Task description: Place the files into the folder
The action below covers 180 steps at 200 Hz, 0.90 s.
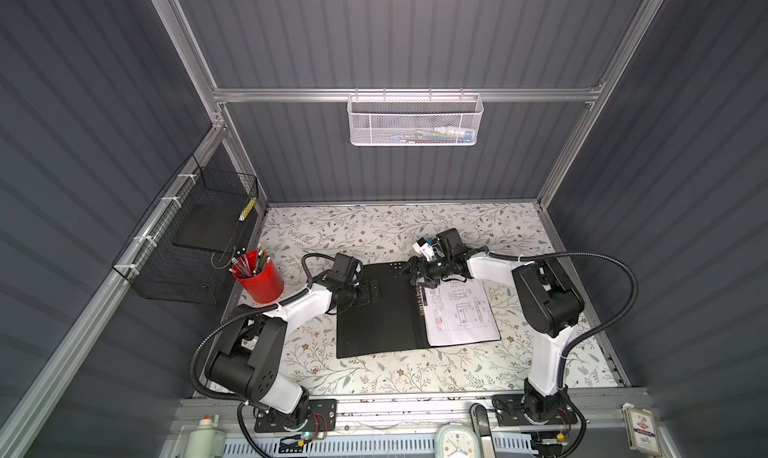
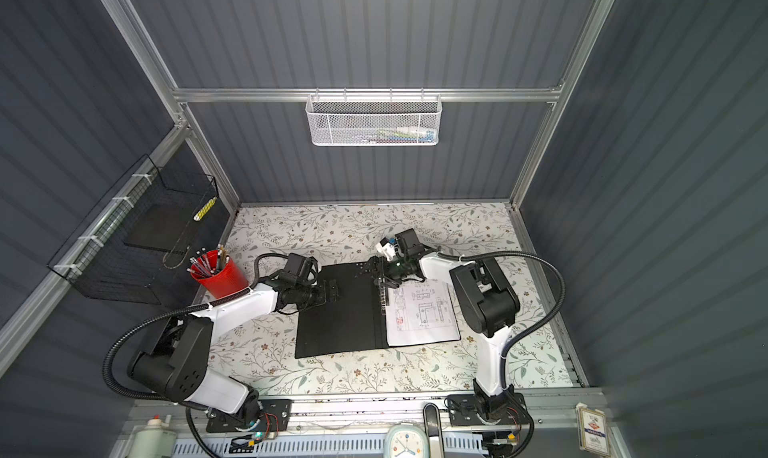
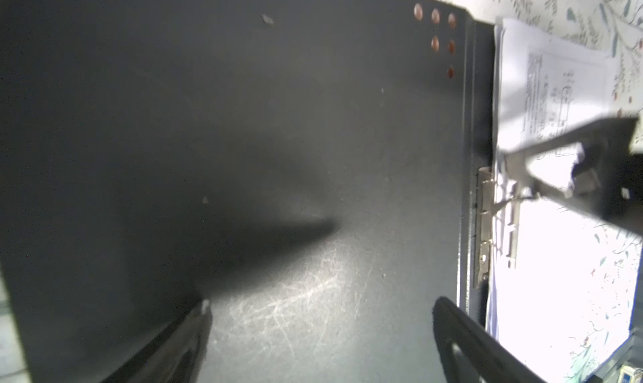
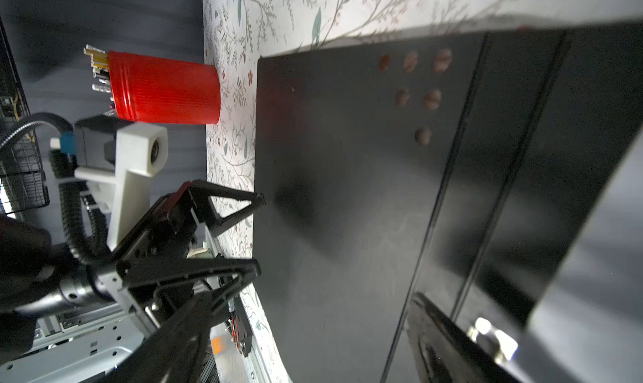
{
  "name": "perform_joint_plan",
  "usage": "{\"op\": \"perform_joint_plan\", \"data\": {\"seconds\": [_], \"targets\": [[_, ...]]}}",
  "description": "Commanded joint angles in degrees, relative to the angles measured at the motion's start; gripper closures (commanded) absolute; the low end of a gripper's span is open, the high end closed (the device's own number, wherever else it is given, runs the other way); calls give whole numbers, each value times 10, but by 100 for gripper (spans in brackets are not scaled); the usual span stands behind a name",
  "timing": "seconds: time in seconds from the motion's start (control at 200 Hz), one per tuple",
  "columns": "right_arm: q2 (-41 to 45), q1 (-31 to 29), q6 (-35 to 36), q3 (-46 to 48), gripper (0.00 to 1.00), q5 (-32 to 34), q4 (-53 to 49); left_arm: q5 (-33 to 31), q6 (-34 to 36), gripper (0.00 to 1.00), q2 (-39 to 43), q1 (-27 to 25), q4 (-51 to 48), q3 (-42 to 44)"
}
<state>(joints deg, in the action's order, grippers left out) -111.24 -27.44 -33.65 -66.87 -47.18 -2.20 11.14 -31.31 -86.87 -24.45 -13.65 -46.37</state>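
Note:
The folder [image 1: 376,314] [image 2: 336,310] lies open and flat in the middle of the table, black inside up [image 3: 278,120] [image 4: 348,190]. The files [image 1: 461,312] [image 2: 422,312] [image 3: 556,242] lie on its right half, the top sheet showing a line drawing. Along the spine runs the metal clip [image 1: 422,300] [image 3: 485,224]. My left gripper [image 1: 374,291] [image 2: 332,293] [image 3: 322,329] [image 4: 259,235] hovers open over the folder's bare left half. My right gripper [image 1: 417,275] [image 2: 379,275] [image 4: 309,343] stands open at the far end of the clip, one finger [image 3: 574,197] close by it.
A red cup [image 1: 259,283] [image 4: 167,89] of pens stands left of the folder. A black wire basket [image 1: 195,243] hangs on the left wall and a white mesh basket [image 1: 415,121] on the back rail. A clock [image 1: 455,441], a bottle [image 1: 203,435] and a card box [image 1: 642,433] line the front ledge.

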Motion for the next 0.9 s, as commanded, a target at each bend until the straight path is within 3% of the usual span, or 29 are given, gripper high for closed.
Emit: {"op": "perform_joint_plan", "data": {"seconds": [0.0, 0.275, 0.435, 0.595, 0.77, 0.895], "targets": [[52, -14, 3, 43, 12, 14, -3, 9, -4, 0, 24, 13, -1, 4], [137, -27, -24, 104, 5, 114, 6, 24, 29, 0, 23, 20, -28, -19], [146, -30, -48, 100, 1, 113, 23, 25, 43, 0, 25, 20, -55, -34], [150, -41, -32, 71, 1, 140, -30, 18, 49, 0, 36, 21, -65, -34], [194, -43, -35, 82, 1, 216, -63, 8, 57, 0, 47, 21, -82, -48], [198, -42, -45, 65, 1, 232, -95, -27, 37, 0, 56, 21, -76, -47]]}}
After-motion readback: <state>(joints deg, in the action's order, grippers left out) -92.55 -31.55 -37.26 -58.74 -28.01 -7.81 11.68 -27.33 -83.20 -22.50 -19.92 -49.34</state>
